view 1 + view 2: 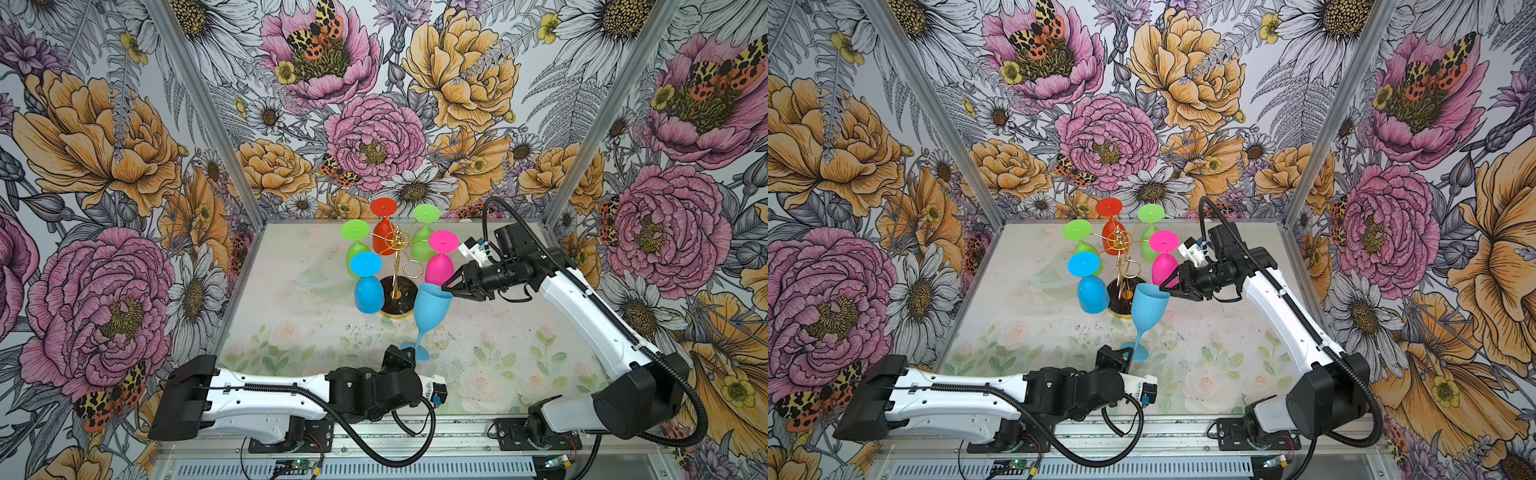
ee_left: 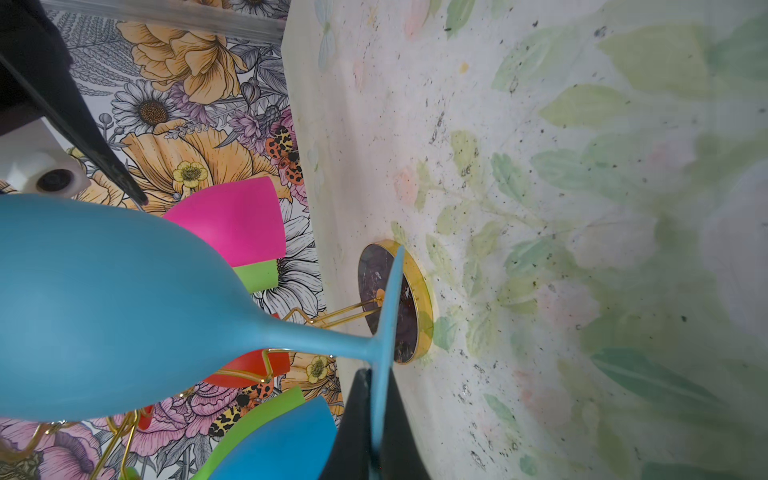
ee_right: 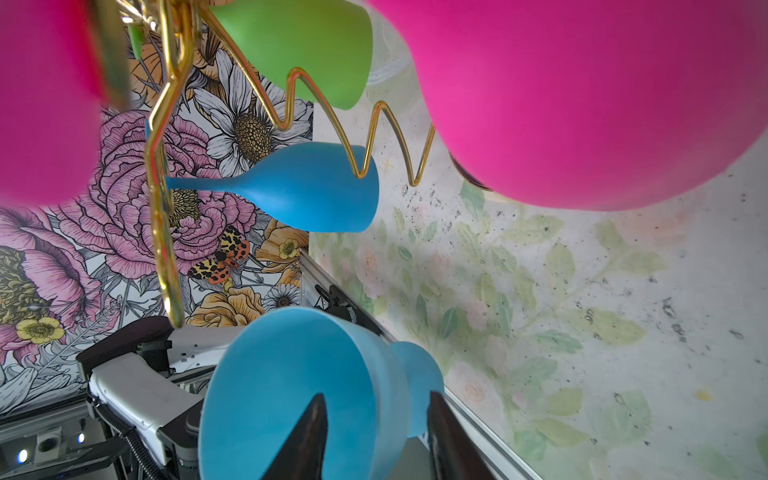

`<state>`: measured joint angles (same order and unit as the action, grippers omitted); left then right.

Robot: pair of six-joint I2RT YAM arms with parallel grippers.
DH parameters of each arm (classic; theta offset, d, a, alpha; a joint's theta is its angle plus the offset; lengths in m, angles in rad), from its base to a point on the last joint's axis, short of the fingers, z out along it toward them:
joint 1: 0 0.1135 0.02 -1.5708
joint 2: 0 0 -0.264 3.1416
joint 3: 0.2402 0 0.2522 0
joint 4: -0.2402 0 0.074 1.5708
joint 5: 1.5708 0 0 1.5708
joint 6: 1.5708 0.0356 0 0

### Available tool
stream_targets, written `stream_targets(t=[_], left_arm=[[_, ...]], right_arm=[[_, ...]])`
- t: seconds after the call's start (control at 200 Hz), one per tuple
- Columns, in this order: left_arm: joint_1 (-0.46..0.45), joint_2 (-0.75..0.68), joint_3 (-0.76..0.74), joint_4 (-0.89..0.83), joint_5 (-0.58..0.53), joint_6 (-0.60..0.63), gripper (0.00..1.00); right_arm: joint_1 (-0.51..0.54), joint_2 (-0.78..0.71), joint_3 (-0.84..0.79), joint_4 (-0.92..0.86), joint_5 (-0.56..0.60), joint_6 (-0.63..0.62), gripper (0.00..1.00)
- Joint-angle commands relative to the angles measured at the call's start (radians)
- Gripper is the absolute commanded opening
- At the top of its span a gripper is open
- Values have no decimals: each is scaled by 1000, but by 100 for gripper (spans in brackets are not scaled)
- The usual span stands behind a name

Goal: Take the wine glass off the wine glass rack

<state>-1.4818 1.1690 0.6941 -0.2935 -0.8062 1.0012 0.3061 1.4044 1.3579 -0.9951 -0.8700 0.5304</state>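
Note:
A light blue wine glass (image 1: pixel 430 305) (image 1: pixel 1148 305) is held tilted above the table, just in front of the wine glass rack (image 1: pixel 397 266) (image 1: pixel 1123 270) and clear of its arms. My left gripper (image 1: pixel 402 354) (image 2: pixel 378 374) is shut on the edge of its round foot. My right gripper (image 1: pixel 446 286) (image 3: pixel 376 395) is open and straddles the bowl's rim, one finger inside the bowl (image 3: pixel 291 386) and one outside, with a gap to the wall. The gold wire rack stands on a round black base (image 2: pixel 372 274).
On the rack several glasses hang upside down: blue (image 1: pixel 368 291), pink (image 1: pixel 438 266), red (image 1: pixel 384 237) and two green (image 1: pixel 357 249) (image 1: pixel 422 245). The pink bowl (image 3: pixel 582 104) is close beside my right gripper. A clear glass object (image 1: pixel 320 276) lies left of the rack.

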Motion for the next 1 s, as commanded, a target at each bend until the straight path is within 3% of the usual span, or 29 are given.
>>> stream_targets(t=[0.0, 0.295, 0.495, 0.641, 0.911, 0.991], left_arm=[[-5, 14, -12, 84, -74, 59, 0], [-5, 29, -41, 174, -136, 138, 0], [-5, 28, -45, 175, -137, 134, 0], [-11, 22, -59, 173, -125, 118, 11], [-37, 16, -55, 151, -114, 15, 30], [-48, 12, -30, 95, -100, -65, 44]], right_arm=[[-5, -4, -13, 1, -33, -19, 34], [-2, -15, -46, -13, -14, -48, 24], [-3, -17, -40, -16, -10, -62, 8], [-4, -24, -33, -20, -1, -70, 0], [-5, -47, -33, -26, 78, -85, 0], [-8, -57, -33, -28, 126, -96, 0]])
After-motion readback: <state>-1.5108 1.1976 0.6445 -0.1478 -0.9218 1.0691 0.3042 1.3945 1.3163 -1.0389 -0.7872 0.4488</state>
